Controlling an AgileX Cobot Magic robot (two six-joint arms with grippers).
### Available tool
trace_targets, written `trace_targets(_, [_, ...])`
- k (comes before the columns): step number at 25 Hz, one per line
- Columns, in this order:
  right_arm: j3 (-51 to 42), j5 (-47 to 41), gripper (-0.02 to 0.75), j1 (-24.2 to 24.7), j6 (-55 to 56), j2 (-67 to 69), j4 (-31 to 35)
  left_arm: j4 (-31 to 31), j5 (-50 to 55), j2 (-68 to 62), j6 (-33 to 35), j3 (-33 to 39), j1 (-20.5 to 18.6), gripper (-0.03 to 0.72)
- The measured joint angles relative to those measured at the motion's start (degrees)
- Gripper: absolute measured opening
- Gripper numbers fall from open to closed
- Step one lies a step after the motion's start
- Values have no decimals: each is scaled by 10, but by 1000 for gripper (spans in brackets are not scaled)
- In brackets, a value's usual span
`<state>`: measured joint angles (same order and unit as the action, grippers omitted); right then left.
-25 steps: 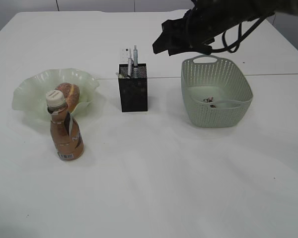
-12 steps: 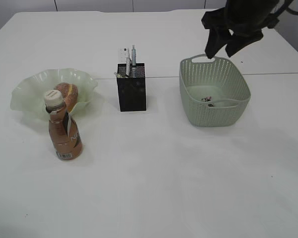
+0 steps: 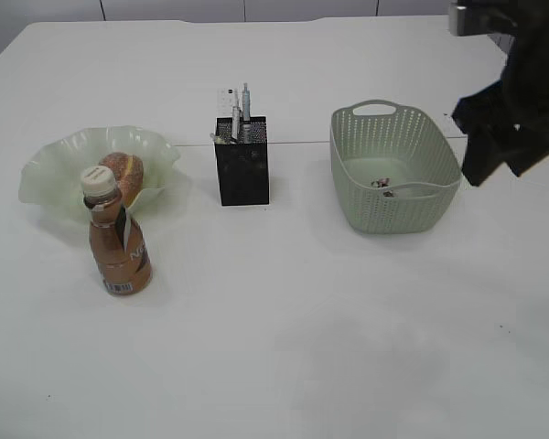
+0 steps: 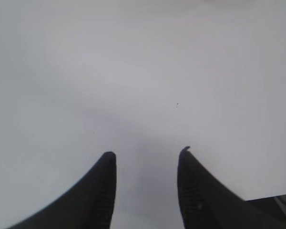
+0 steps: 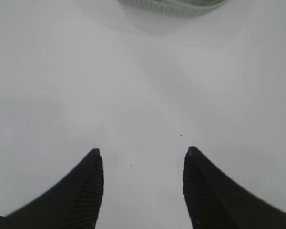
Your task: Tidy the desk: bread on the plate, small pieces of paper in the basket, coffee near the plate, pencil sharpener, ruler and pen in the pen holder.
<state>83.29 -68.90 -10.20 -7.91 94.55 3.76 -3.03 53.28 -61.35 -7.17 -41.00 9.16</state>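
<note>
Bread, an oval orange-brown bun with speckled crust (image 3: 123,171), is sitting inside the pale green wavy-rimmed translucent plate (image 3: 46,174) at the left of the frame, so that item looks settled. Brown plastic coffee bottle with white cap (image 3: 117,244) is standing upright just in front of the plate, near enough to count as placed. Black square mesh pen holder (image 3: 242,172) is standing at centre, with a pen and a pale flat piece, likely the ruler, poking out of its top; the sharpener cannot be made out. Pale green perforated oval basket (image 3: 395,169) is sitting right of centre with small scraps lying on its floor.

Right end effector (image 5: 142,179) is hanging over bare white worktop (image 3: 284,347), basket edge just showing at top of the wrist frame, jaws apart, gripping nothing. Left end effector (image 4: 147,183) is likewise spread and empty over plain worktop. Judgement: everything appears sorted, hence both arms are carrying nothing.
</note>
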Motion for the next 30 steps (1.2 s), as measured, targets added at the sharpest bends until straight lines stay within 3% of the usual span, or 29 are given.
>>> trace_targets(5, [-149, 56, 398, 0, -5, -141, -5, 36, 21, 67, -53, 0, 0, 332])
trace_targets(11, [-257, 98, 398, 0, -5, -287, -12, 102, 91, 159, -89, 0, 0, 333])
trace_targets(23, [-353, 87, 398, 0, 63, -530, 23, 83, 154, 323, -93, 0, 0, 333])
trace_targets(30, [-361, 11, 398, 0, 70, -669, 18, 81, 186, 398, -90, 0, 0, 334])
